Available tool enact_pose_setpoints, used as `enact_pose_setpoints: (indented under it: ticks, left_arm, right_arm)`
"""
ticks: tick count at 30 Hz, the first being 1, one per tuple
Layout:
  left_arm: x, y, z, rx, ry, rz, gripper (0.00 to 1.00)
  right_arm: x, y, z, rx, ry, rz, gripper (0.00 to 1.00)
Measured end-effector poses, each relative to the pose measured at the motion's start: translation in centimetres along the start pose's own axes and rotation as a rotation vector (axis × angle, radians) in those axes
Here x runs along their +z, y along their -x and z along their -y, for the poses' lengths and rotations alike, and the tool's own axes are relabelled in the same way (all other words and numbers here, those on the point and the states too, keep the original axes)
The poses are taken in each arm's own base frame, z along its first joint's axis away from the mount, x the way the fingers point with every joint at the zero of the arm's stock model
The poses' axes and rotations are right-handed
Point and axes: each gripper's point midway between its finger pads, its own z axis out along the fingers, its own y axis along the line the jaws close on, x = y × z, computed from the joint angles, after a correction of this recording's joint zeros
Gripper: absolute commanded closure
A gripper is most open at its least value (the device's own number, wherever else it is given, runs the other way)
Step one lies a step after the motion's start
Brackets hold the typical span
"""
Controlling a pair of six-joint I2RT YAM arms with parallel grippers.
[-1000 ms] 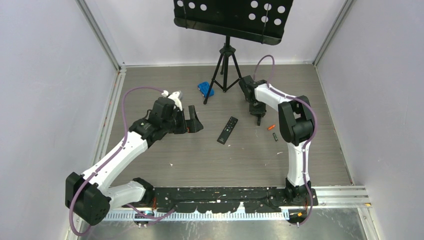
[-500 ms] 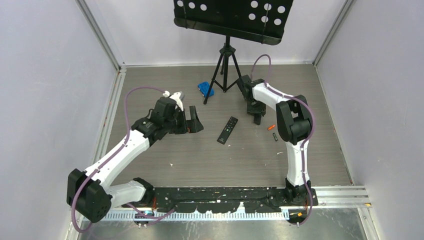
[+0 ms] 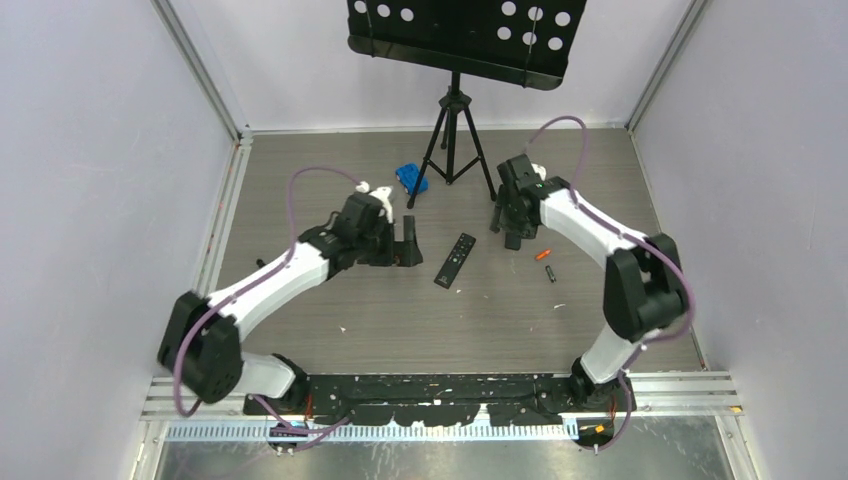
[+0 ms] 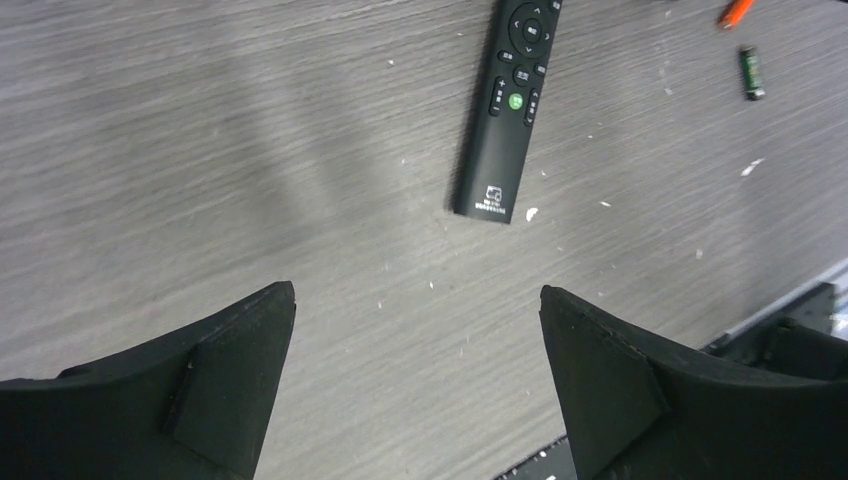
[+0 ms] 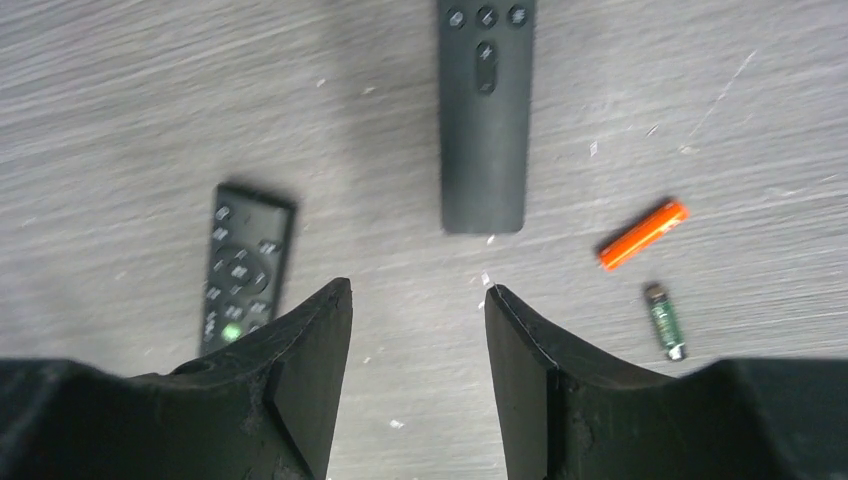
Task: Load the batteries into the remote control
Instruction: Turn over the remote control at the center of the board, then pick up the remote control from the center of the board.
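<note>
The slim matte-black plain-faced remote control (image 5: 484, 130) lies flat just ahead of the right pincer (image 5: 418, 288), whose jaws stand apart and empty; the left pincer (image 4: 417, 290) gapes wide.

Table top (image 5: 150, 120): grey wood-grain laminate, matt, flecked with pale crumbs. Right gripper (image 5: 418, 295) fingers (image 5: 300, 370): matt black plastic, rough along the edges. Remote control (image 5: 483, 120), just ahead of those fingers: smooth matt black plastic. Buttoned remote (image 5: 240, 265), ahead to their left: black plastic, faint sheen. Orange battery (image 5: 640, 235), ahead to their right: glossy wrap. Green battery (image 5: 663, 320), beside the right finger: shiny wrap, bare metal end cap.
</note>
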Motion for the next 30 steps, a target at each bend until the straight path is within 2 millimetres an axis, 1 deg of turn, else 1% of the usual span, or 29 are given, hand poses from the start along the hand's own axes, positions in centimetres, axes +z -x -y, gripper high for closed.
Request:
enact_pose_setpoints:
  ticks: [2,4,7,8,10,12,13,16,19,23,26,27,30]
  left_arm:
    - [1.9,-0.3,0.4,0.044,0.018,-0.036,0.1]
    - [4.2,-0.4,1.2,0.098,0.033,-0.065,0.26]
    - [7.6,-0.1,2.5,0.184,0.064,-0.089,0.34]
    - [8.7,0.1,2.9,0.207,0.08,-0.096,0.36]
    - [10.7,0.7,3.7,0.246,0.103,-0.105,0.37]
    - [12.9,1.2,4.7,0.291,0.116,-0.106,0.36]
    - [13.7,1.1,4.9,0.313,0.123,-0.111,0.34]
    - [15.2,-0.2,4.7,0.361,0.143,-0.152,0.31]
    - [16.3,-1.7,4.1,0.382,0.158,-0.205,0.35]
    - [16.9,-1.8,4.5,0.409,0.154,-0.22,0.43]
    - [17.0,-1.9,4.7,0.425,0.153,-0.226,0.45]
    - [17.0,-1.9,4.7,0.43,0.153,-0.228,0.48]
    - [17.0,-1.9,4.5,0.437,0.162,-0.234,0.61]
  right_arm:
    - [-1.3,-0.9,-0.3,0.04,0.071,0.013,0.43]
    - [-1.9,-2.1,-0.5,0.077,0.128,0.013,0.44]
    - [-2.2,-4.6,-0.2,0.129,0.174,-0.016,0.44]
    - [-2.2,-5.4,0.0,0.142,0.182,-0.028,0.44]
    - [-2.1,-7.1,0.6,0.164,0.192,-0.051,0.44]
    - [-2.2,-8.5,1.0,0.177,0.199,-0.074,0.44]
    - [-2.3,-9.1,1.2,0.18,0.201,-0.084,0.44]
    - [-2.4,-10.0,1.4,0.19,0.21,-0.103,0.44]
    - [-2.4,-10.1,1.2,0.193,0.221,-0.109,0.44]
    - [-2.4,-10.2,1.1,0.194,0.23,-0.113,0.44]
    - [-2.4,-10.3,1.1,0.193,0.233,-0.116,0.44]
    - [-2.4,-10.3,1.0,0.193,0.235,-0.116,0.44]
    - [-2.4,-10.3,0.9,0.194,0.24,-0.116,0.44]
